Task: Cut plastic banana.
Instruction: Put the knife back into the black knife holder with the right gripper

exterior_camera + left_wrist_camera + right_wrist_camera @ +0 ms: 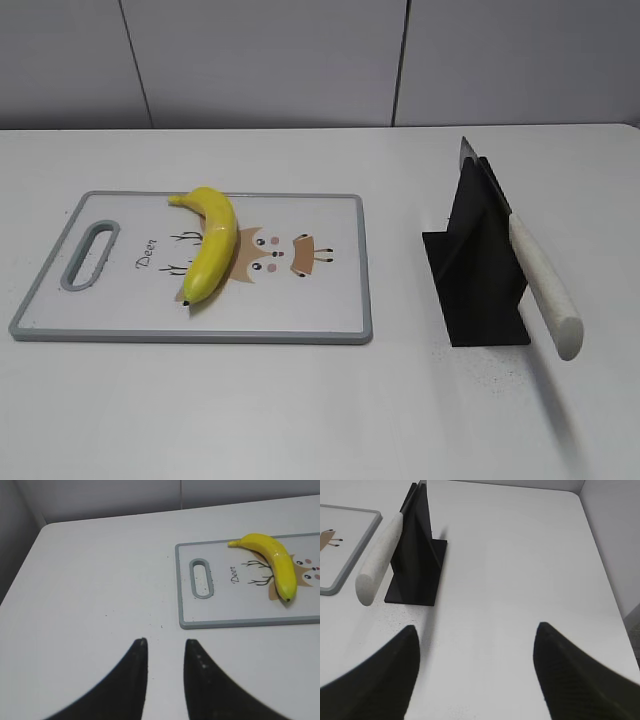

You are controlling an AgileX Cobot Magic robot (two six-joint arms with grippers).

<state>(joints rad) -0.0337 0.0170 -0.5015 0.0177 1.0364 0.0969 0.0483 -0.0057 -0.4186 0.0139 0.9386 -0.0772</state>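
Note:
The plastic banana (211, 243) is glossy yellow, whole, and lies on the white cutting board (300, 300) with a deer print. It also shows in the left wrist view (277, 562) on the board (220, 610). A knife with a white handle (543, 283) rests in a black stand (480, 270) to the right of the board; the right wrist view shows the handle (380, 555) and stand (417, 555). My left gripper (164, 641) is open and empty over bare table, left of the board. My right gripper (476, 628) is wide open and empty, near the stand's right.
The white table (300, 420) has a grey wall behind it. The board has a handle slot (90, 255) at its left end. The table's right edge (605, 580) and back left corner (42, 527) are in view.

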